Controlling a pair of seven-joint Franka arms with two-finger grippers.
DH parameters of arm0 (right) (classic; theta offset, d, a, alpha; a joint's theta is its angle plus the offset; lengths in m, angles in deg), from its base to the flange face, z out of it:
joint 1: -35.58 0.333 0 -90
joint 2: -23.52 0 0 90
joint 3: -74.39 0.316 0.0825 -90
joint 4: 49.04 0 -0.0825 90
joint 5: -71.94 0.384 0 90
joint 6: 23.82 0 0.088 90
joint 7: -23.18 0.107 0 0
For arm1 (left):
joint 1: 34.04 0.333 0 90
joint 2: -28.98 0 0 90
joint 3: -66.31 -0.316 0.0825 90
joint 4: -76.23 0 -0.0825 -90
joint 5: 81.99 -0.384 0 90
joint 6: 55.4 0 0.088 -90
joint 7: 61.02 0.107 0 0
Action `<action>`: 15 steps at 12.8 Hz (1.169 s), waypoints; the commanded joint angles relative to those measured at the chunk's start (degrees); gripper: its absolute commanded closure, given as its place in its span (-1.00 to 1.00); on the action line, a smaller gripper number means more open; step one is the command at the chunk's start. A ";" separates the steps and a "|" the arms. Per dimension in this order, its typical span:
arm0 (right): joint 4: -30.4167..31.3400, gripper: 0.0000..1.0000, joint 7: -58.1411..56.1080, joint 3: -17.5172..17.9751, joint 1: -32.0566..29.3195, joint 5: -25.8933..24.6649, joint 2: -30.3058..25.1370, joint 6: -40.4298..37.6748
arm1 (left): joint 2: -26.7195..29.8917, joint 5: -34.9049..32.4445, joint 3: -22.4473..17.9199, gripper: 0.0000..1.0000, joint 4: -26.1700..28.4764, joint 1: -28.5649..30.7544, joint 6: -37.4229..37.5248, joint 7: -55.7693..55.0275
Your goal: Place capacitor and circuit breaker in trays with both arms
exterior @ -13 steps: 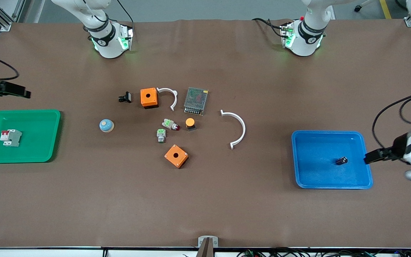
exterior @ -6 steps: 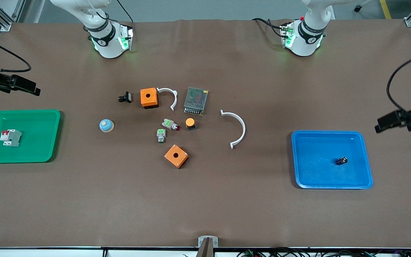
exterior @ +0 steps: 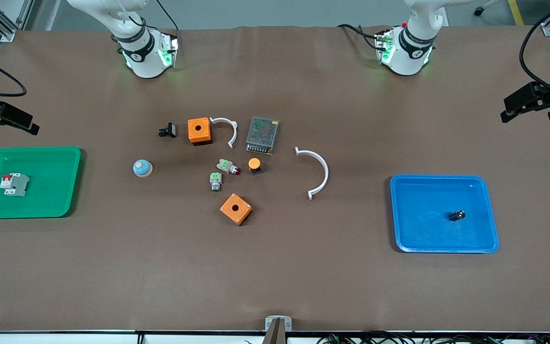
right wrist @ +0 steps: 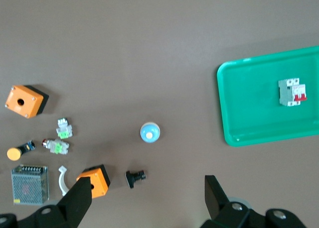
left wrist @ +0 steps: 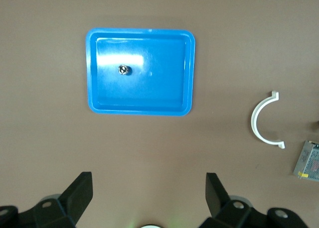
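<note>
The capacitor point(exterior: 456, 215), a tiny black cylinder, lies in the blue tray point(exterior: 418, 239); both also show in the left wrist view, the capacitor point(left wrist: 123, 69) in the tray point(left wrist: 187, 73). The circuit breaker point(exterior: 15, 184), grey with red levers, lies in the green tray point(exterior: 60, 191); the right wrist view shows the breaker point(right wrist: 292, 92) too. My left gripper point(exterior: 513, 107) is open and empty, high over bare table at the left arm's end, clear of the blue tray. My right gripper point(exterior: 17, 122) is open and empty, high over the table beside the green tray.
In the table's middle lie two orange boxes point(exterior: 199, 131) point(exterior: 236, 209), a mesh power supply point(exterior: 262, 134), two white arcs point(exterior: 315, 172) point(exterior: 226, 129), a blue dome button point(exterior: 142, 167), grey-and-green push-buttons point(exterior: 216, 181), an orange-capped button point(exterior: 254, 165) and a black clip point(exterior: 167, 130).
My left gripper has drawn away from the blue tray's edge, up and toward the robots' side. My right gripper has shifted only slightly. Capacitor and breaker have not moved.
</note>
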 commanded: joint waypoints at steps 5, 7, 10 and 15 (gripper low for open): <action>-0.93 -1.00 0.42 0.21 -0.76 -0.58 -0.64 0.70 | 7.31 0.34 -5.86 -1.00 10.52 -6.01 -3.68 -0.41; -1.02 -1.00 0.68 0.21 -0.76 -0.49 -0.64 0.70 | 6.96 1.57 -5.51 -1.00 10.17 -5.92 -3.76 -0.41; -1.45 -1.00 0.68 0.12 -1.28 -0.40 -0.64 0.79 | 6.60 2.10 -5.06 -1.00 10.07 -5.66 -4.03 -0.50; -1.81 -1.00 0.68 0.21 -1.90 -0.13 -0.64 0.79 | 6.43 1.49 -5.06 -1.00 10.25 -5.74 -4.12 -0.50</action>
